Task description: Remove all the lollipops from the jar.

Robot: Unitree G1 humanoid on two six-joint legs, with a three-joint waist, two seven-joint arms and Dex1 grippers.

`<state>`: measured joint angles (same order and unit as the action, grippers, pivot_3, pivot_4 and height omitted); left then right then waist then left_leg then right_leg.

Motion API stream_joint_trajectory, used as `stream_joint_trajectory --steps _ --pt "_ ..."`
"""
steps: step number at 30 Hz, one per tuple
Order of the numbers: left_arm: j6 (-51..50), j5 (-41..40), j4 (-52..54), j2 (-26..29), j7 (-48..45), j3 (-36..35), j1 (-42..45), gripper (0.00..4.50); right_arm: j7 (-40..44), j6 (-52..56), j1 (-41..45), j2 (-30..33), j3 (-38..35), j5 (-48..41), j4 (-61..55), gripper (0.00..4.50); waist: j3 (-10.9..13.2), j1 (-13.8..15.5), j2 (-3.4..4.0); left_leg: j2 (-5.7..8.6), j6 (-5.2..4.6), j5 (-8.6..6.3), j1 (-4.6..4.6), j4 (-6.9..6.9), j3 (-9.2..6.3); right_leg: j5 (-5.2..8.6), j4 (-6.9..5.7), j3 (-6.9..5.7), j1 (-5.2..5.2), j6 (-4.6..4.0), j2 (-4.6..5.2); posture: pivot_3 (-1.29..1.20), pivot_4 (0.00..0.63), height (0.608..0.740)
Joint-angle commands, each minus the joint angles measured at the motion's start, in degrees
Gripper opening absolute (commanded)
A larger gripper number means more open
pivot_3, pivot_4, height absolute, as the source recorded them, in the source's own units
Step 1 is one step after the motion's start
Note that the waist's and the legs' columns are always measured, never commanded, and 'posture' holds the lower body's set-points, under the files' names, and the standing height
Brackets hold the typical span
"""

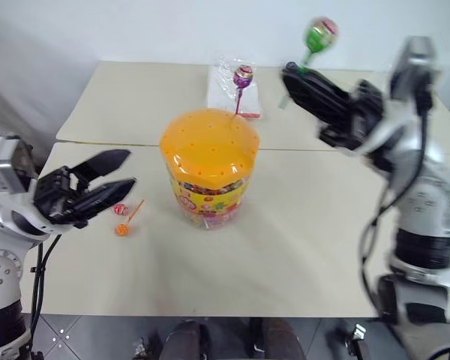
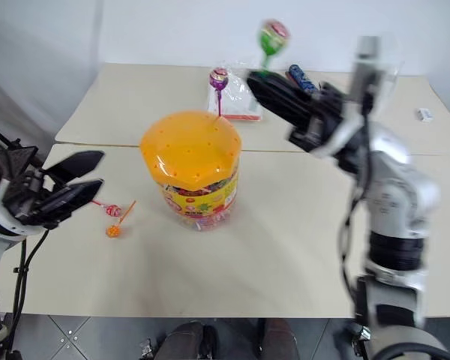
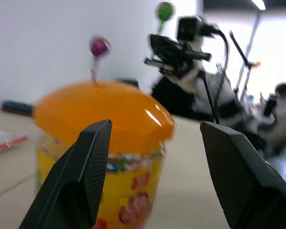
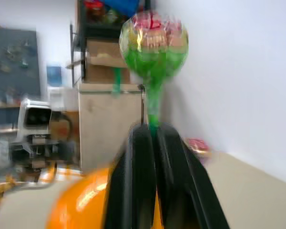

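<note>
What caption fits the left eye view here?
Right gripper holds the green-headed lollipop aloft; purple-headed lollipop stands in the orange-lidded clear plastic jar.

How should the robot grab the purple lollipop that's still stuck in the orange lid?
Probably by the thin stick, just under the head of the purple lollipop. It stands nearly upright from a hole near the back edge of the lid of the jar, so closing on the stick from the side and lifting straight up should slide it out. The right gripper holds the green lollipop that way.
</note>
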<state>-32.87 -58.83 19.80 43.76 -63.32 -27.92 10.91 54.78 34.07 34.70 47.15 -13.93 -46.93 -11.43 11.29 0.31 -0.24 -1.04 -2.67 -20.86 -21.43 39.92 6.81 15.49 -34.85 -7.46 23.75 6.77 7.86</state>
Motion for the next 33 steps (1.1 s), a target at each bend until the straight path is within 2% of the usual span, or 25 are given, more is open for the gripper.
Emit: stream_joint_trajectory --steps 1,3,5,8,12,15,19,22,24,26,29,33 --pt "2.1 1.7 2.0 2.0 -3.2 0.4 -1.0 3.14 10.9 -6.2 -12.0 14.6 0.3 13.2 3.8 0.02 0.0 0.1 0.05 0.01 -0.04 -0.02 -0.01 -0.06 0.02 0.0 0.14 0.0 0.0 0.01 0.01 0.0 0.15 0.74" --pt "3.3 3.2 1.2 2.7 -4.6 0.7 -1.6 3.14 14.1 -12.0 -19.3 20.5 1.1 20.1 7.2 0.02 0.0 -0.2 0.08 0.03 -0.03 -0.03 -0.01 -0.09 0.26 0.04 0.35 -0.03 0.0 0.11 -0.01 0.0 0.15 0.74" --pt "4.4 4.8 0.4 3.4 -6.0 1.3 -2.1 3.14 15.6 -19.5 -24.0 23.3 1.6 26.0 11.2 0.02 0.1 -0.7 0.11 0.01 0.0 -0.01 0.08 -0.07 0.52 0.05 0.39 0.0 -0.01 0.15 -0.11 0.0 0.15 0.74" --pt "5.1 5.3 -0.4 3.3 -6.5 1.6 -1.8 3.14 15.4 -23.6 -26.1 23.4 2.2 29.7 15.6 0.02 0.1 -1.5 0.13 -0.29 0.15 0.09 0.33 -0.05 0.71 0.06 0.32 0.23 -0.09 0.09 -0.24 0.0 0.15 0.74" --pt "5.7 5.6 -1.0 2.6 -6.4 1.9 -1.3 3.14 10.7 -25.2 -26.9 22.9 5.1 37.3 21.1 0.02 0.1 -1.8 0.17 -0.42 0.23 0.15 0.39 0.1 0.79 0.04 0.13 0.42 -0.08 -0.01 -0.28 0.0 0.15 0.74" --pt "6.1 5.6 -1.1 2.2 -6.1 1.8 -1.5 3.14 13.2 -25.9 -27.4 21.5 4.2 35.4 22.4 0.73 0.1 -1.8 0.21 -0.43 0.27 0.12 0.34 0.07 0.78 0.05 0.03 0.49 0.05 -0.02 -0.26 0.0 0.15 0.74" --pt "6.2 4.5 -1.8 1.4 -4.8 0.3 -1.9 3.14 17.2 -25.4 -26.4 19.6 1.7 29.8 20.7 2.01 0.1 -1.7 0.22 -0.51 0.33 0.08 0.3 0.06 0.7 0.05 0.04 0.32 0.05 -0.02 -0.34 0.0 0.15 0.74" --pt "5.8 2.2 -3.9 0.0 -2.3 -2.1 -1.1 3.14 19.0 -18.8 -20.7 13.3 -2.0 15.6 13.0 2.95 0.1 -1.8 0.21 -0.52 0.32 0.09 0.27 0.11 0.64 0.05 0.06 0.27 0.01 -0.02 -0.35 0.0 0.15 0.74" --pt "5.6 0.1 -6.0 -2.1 1.3 -4.2 0.2 3.14 13.8 -11.2 -11.9 8.3 -1.6 7.8 7.6 2.95 0.1 -2.1 0.26 -0.58 0.32 0.09 0.36 0.16 0.69 -0.01 0.04 0.34 -0.03 -0.11 -0.37 0.0 0.15 0.74" --pt "5.4 -0.6 -7.6 -3.5 4.0 -5.3 1.0 3.14 8.2 -7.0 -4.1 2.9 -0.1 4.3 5.1 2.95 0.1 -2.1 0.29 -0.63 0.32 0.13 0.36 0.21 0.73 -0.07 -0.02 0.36 0.01 -0.21 -0.34 0.0 0.15 0.74" --pt "5.0 -0.4 -9.3 -3.9 5.9 -5.6 1.4 3.14 1.1 -2.4 5.6 -5.6 3.2 2.5 5.2 2.95 0.1 -1.8 0.19 -0.66 0.42 0.1 0.31 0.2 0.52 -0.07 -0.16 0.5 0.07 -0.22 -0.31 0.0 0.15 0.74" --pt "4.7 -0.5 -9.6 -4.0 6.1 -5.0 2.1 3.14 -5.4 -0.6 16.0 -14.5 10.0 8.3 10.2 2.95 0.1 -1.5 0.17 -0.56 0.48 0.05 0.0 0.15 0.36 -0.05 -0.28 0.22 0.34 -0.25 -0.32 0.0 0.15 0.74"
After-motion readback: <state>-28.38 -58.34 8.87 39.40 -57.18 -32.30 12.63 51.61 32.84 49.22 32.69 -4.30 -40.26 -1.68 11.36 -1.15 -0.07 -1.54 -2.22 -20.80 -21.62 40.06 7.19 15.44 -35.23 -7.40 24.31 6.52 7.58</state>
